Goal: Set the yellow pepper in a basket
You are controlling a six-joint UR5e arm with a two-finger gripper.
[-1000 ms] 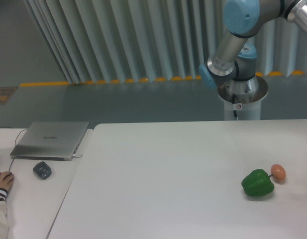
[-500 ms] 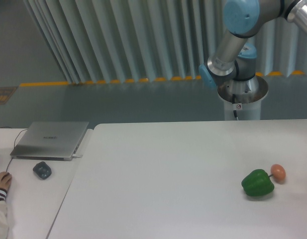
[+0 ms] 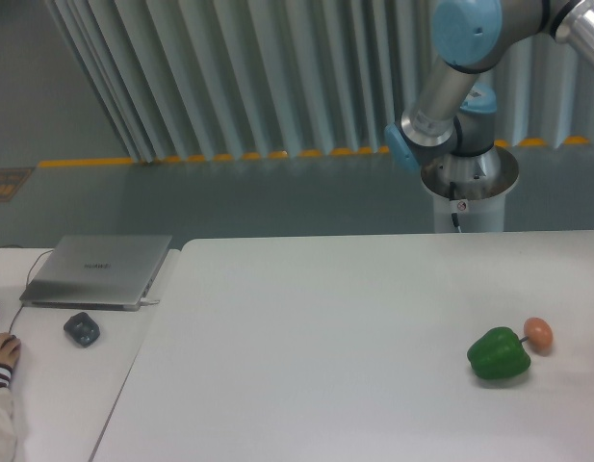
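Nothing on the table has shifted over the last second: the green pepper and the small orange-pink fruit sit touching at the near right, and the arm holds the same pose at the far right. Only a person's hand by the laptop draws back slightly. No yellow pepper or basket is visible, and the gripper is out of frame, so I cannot tell how its jaws stand. The task seems not yet begun.

A green pepper lay on the white table toward its right side, with a small orange-pink fruit just beside it at the upper right. The robot arm rose behind the table, its end out of frame. On the side desk sat a closed laptop, a dark mouse, and a person's hand at the left edge.
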